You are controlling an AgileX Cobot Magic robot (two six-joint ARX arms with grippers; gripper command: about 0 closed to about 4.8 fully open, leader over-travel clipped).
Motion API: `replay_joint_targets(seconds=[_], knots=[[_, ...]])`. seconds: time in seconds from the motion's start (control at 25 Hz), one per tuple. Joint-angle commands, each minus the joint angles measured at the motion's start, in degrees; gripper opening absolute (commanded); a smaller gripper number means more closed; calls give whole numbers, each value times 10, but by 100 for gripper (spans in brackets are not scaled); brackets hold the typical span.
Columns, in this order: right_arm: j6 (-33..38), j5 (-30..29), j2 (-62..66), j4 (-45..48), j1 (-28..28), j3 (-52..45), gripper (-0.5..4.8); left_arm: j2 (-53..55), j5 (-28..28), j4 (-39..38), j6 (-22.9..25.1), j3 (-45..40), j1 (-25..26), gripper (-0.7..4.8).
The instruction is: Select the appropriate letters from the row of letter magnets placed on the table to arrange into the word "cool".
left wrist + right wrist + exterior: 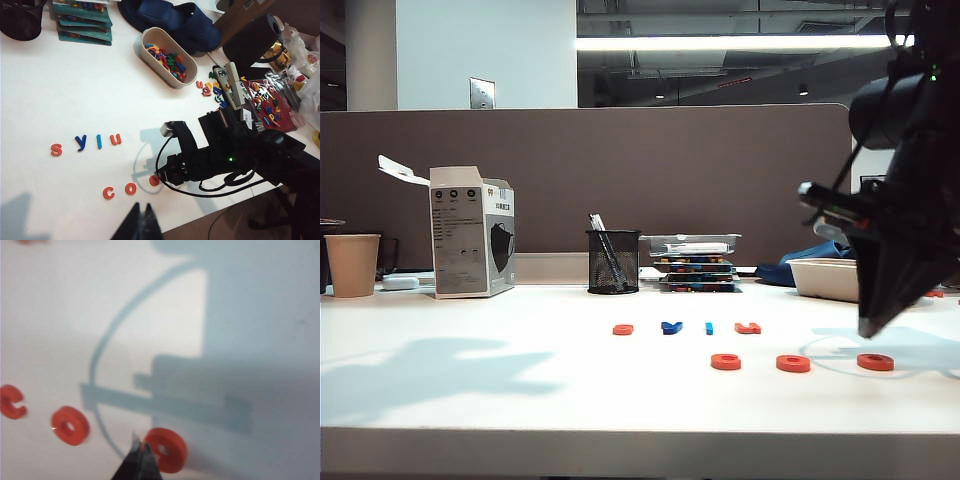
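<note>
Our right gripper (140, 450), pinched shut and empty, hangs by the last orange ring (165, 450); a nudge could skew the row. The blue bar (709, 328) waits behind. Left gripper (142, 220) looks shut, probably empty.

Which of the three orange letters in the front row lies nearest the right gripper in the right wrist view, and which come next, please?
From the shut right gripper:
1. Second o, right beside the fingertips.
2. First o, middle of the row.
3. Letter c, far end.
</note>
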Motion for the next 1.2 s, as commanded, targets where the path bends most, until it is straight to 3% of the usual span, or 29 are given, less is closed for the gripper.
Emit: replay_joint_targets(seconds=[0.04,0.16,0.28,0.6,0.8,1.2], knots=[[-2,-22,-3,-11,2,14,-5,-2,0,3,5,2,0,-3],[-2,-50,-4,-10,2,32,-5,-2,0,3,5,2,0,-3],[2,-39,-4,-9,18,76,-5,-2,0,3,5,2,0,-3],[26,146,23,-7,113,186,3,-2,0,3,5,2,0,-3],[68,157,95,-9,138,243,109,-2,0,3,5,2,0,-3],[76,167,195,-7,152,297,127,-2,0,2,5,2,0,-3]])
